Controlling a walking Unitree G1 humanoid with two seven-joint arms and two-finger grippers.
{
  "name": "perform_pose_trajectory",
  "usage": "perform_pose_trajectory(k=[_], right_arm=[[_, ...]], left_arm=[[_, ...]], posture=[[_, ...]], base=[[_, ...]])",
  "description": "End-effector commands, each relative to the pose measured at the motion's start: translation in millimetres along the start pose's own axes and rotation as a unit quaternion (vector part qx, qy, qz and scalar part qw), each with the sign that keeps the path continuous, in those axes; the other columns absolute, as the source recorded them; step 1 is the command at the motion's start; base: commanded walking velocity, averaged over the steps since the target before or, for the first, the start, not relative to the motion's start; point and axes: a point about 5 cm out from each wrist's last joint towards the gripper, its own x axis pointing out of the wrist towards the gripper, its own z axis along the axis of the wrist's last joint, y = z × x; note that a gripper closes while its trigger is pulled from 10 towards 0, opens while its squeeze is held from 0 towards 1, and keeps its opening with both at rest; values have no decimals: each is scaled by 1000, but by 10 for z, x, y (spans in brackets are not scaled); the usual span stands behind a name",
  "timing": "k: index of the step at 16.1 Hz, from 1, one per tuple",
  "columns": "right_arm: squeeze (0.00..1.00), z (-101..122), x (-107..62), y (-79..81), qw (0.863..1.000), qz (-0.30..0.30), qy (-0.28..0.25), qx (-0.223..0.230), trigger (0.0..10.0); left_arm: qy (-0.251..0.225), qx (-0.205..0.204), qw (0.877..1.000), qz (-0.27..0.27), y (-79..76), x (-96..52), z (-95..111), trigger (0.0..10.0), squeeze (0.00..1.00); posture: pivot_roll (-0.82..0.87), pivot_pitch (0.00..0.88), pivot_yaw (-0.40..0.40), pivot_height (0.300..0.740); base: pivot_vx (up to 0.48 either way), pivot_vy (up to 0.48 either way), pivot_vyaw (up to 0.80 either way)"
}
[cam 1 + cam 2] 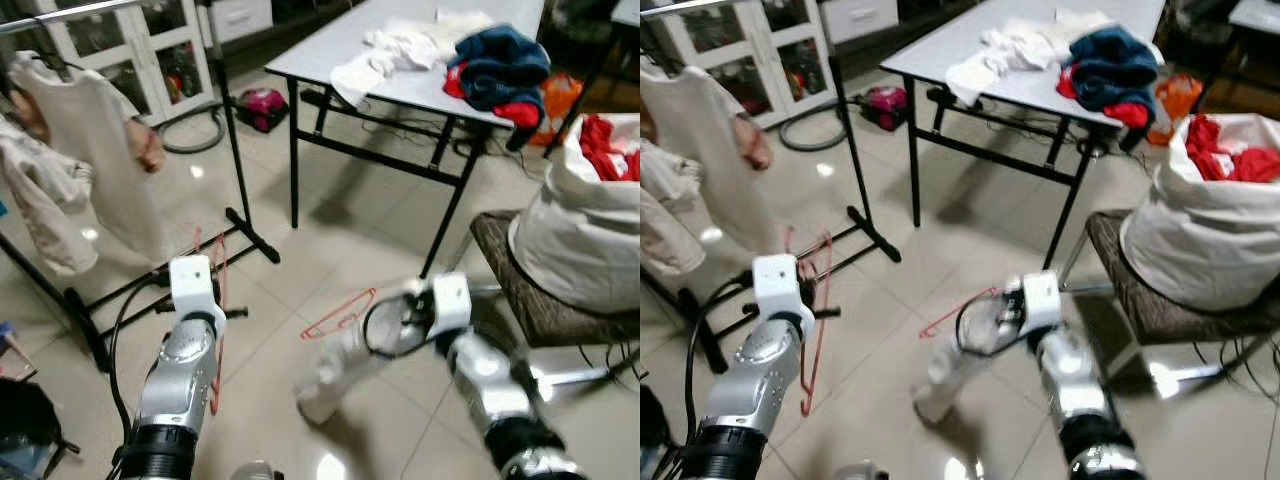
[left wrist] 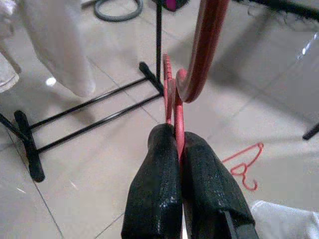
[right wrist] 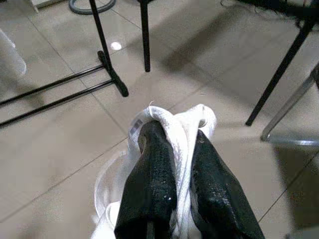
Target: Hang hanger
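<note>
Left gripper clamps red hanger | right gripper clamps white garment

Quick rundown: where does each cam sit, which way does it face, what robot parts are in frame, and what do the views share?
Left eye view: head, forward and down at tiled floor, table, garment rack; both silver arms show.
Right eye view: head, same scene; both arms show.
Left wrist view: along left hand, shut on red hanger, facing rack base.
Right wrist view: along right hand, shut on white garment, facing table legs.
Shared: a second hanger on the floor appears in both eye views and the left wrist view.
</note>
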Motion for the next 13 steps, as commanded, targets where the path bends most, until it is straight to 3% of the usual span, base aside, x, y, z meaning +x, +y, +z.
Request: perform_pose_trajectory(k=[1,7,12,13], right_arm=[[43,234,33,-48,999,-7,-51,7,10000],[94,345,69,-95,998,-5,-69,-3,10000],[125,410,93,-106,997,9,-78,-2,10000],[161,421,98,-101,997,17,-77,-9,10000]], left_arm=[[-24,12,1000,1,-35,25,131,10000,0],[0,-27,1000,15,-66,31,28,10000,0],[-7,-5,998,64,104,-60,-102,10000,0],[-5,-9,997,83,151,-70,-135,10000,0]], posture=[[46,0,46,740],[37,0,47,740],[72,0,7,740],[74,0,-2,740]], base=[[458,0,600],[64,0,523],[0,0,458],[0,-480,438]])
